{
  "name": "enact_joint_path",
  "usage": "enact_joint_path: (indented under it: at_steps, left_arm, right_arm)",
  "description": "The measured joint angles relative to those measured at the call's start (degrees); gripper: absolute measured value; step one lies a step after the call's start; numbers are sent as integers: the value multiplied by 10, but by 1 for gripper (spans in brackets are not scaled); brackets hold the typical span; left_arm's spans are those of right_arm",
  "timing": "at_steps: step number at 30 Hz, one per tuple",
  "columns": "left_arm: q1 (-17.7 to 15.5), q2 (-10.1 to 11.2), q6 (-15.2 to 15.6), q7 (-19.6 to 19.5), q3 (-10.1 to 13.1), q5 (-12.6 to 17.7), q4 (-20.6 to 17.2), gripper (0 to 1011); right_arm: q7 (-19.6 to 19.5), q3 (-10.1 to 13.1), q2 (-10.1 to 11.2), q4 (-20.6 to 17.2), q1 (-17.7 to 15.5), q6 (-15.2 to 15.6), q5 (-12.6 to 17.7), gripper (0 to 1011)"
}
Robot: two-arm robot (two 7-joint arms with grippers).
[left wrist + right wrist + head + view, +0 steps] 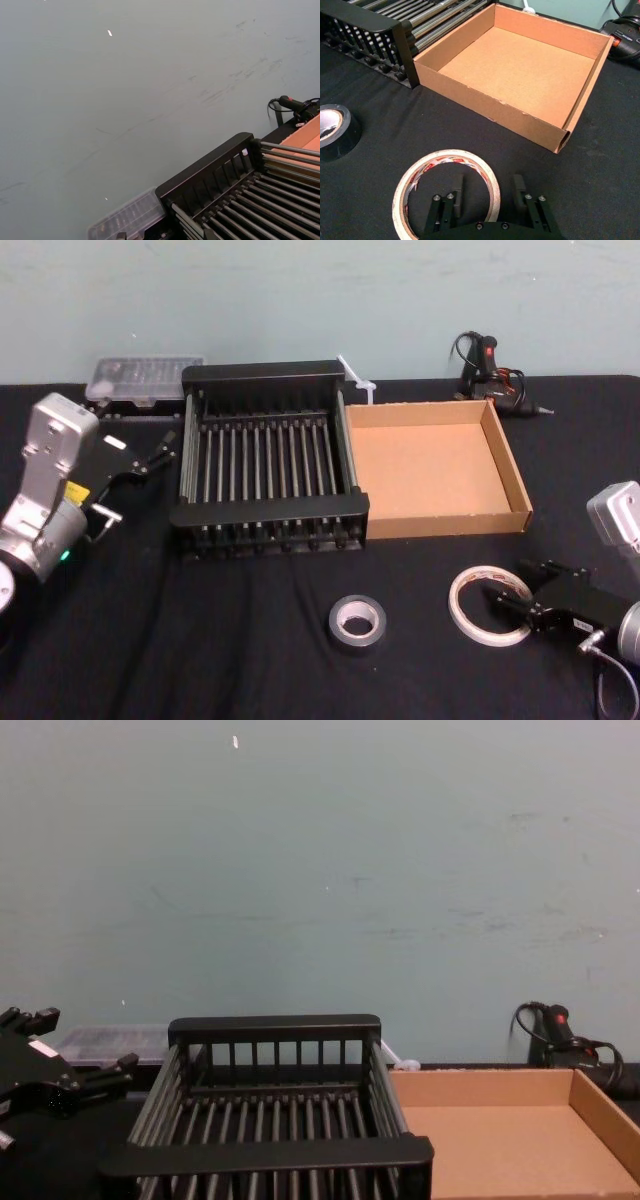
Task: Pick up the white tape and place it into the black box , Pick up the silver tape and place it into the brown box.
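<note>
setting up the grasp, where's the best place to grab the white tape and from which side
Grip the white tape across its thin band on the side nearest the right pincer, one finger inside the ring, one outside. It lies flat with an open centre, and the open pincer already straddles that near rim.

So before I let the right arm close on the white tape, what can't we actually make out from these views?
- Right gripper, right wrist view: one finger inside the white tape, one outside; contact with the ring can't be judged.
- White tape, head view: its right edge is covered by the gripper.
- Silver tape: cut off by the frame edge in the right wrist view.
- Left gripper, beside the black box: small and dark.
</note>
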Motion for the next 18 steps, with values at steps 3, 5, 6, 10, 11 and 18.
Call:
enact_joint_path:
  at_steps: [3, 5, 6, 10, 11, 18]
  left_arm:
    - [0, 0, 0, 0, 0, 0, 0, 1001]
    - [0, 0, 0, 0, 0, 0, 0, 1001]
    - [0, 0, 0, 0, 0, 0, 0, 1001]
    - [0, 0, 0, 0, 0, 0, 0, 1001]
    - [0, 0, 0, 0, 0, 0, 0, 1001]
    - [0, 0, 0, 0, 0, 0, 0, 1001]
  right_arm:
    - [0, 0, 0, 0, 0, 0, 0, 591]
    - [0, 0, 0, 0, 0, 0, 0, 504]
    - [0, 0, 0, 0, 0, 0, 0, 483]
    - [0, 0, 0, 0, 0, 0, 0, 329]
    - [0, 0, 0, 0, 0, 0, 0, 329]
    - [0, 0, 0, 0, 0, 0, 0, 126]
